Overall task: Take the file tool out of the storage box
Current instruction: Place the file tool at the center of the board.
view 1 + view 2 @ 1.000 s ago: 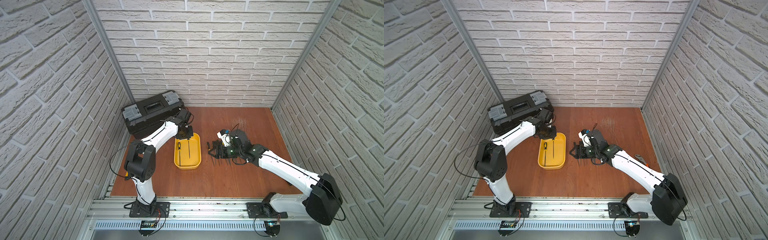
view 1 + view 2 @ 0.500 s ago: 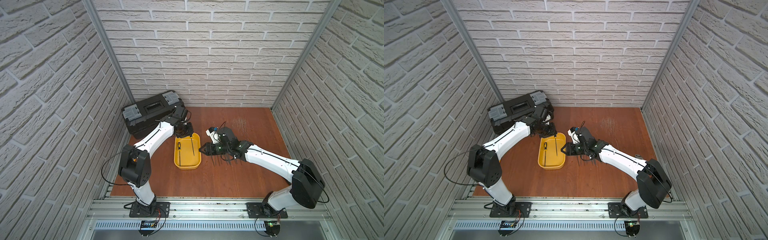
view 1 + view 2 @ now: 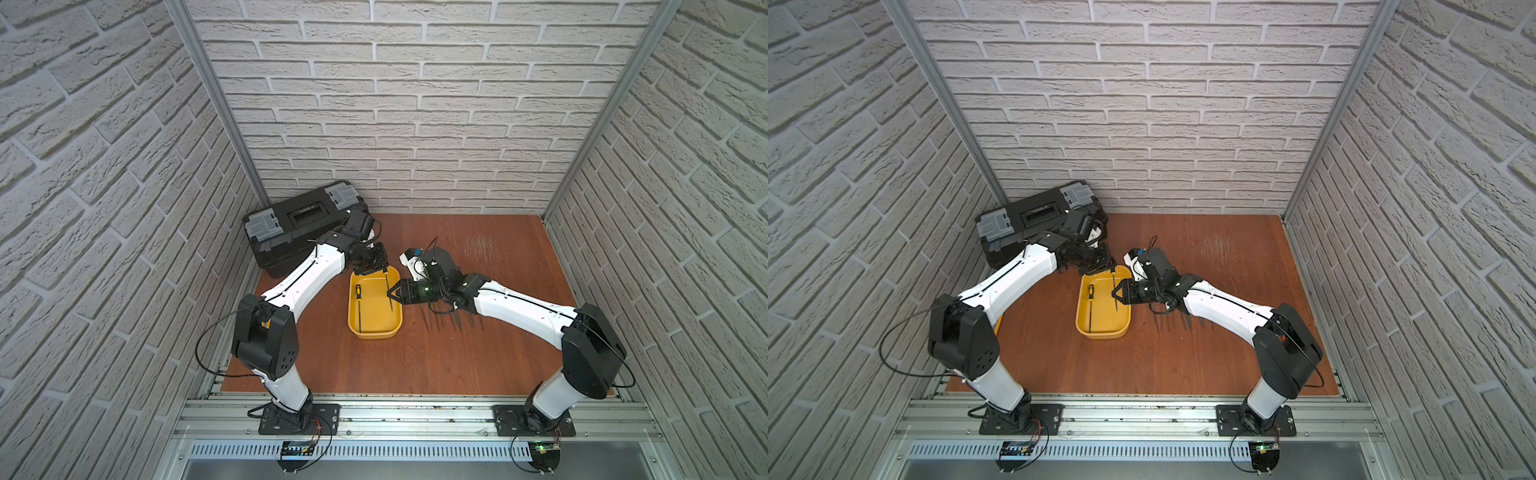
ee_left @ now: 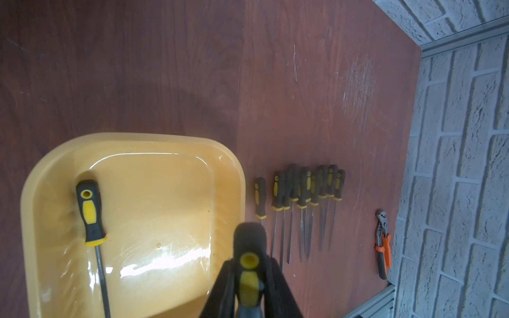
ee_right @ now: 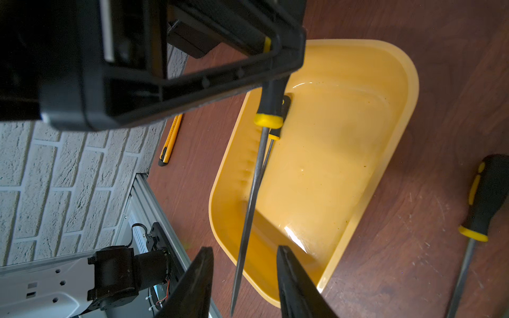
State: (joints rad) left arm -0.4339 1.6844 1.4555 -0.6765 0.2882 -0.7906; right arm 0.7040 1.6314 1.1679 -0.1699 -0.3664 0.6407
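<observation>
1. Left wrist view: the left gripper (image 4: 249, 278) was clamped tight on the black-and-yellow handle of a file (image 4: 249, 247), over one long side of the yellow storage box (image 4: 132, 137).
2. The file's blade slanted out over the inside of the storage box and was off its floor. In the right wrist view the tip reached past the box rim.
3. The right gripper (image 5: 245, 249) was spread, with its fingers (image 5: 198, 275) on either side of the blade near the tip. A gap showed on both sides, so there was no grip.
4. A second tool (image 4: 89, 214) lay flat on the storage box floor along the opposite long wall. It had the same style of handle and a thin round shaft.
5. A row of files (image 4: 303, 192) lay on the wooden table (image 4: 165, 68) just beside the storage box, on the side where the file was held, with handles lined up and some overlapping.
6. Orange-handled pliers (image 4: 382, 245) lay well beyond that row, far from the storage box.
7. A yellow utility knife (image 5: 170, 137) lay on the table on the other side of the storage box.
8. In a top view, the closed black toolbox (image 3: 299, 216) sat behind the storage box at the wall, apart from it.
</observation>
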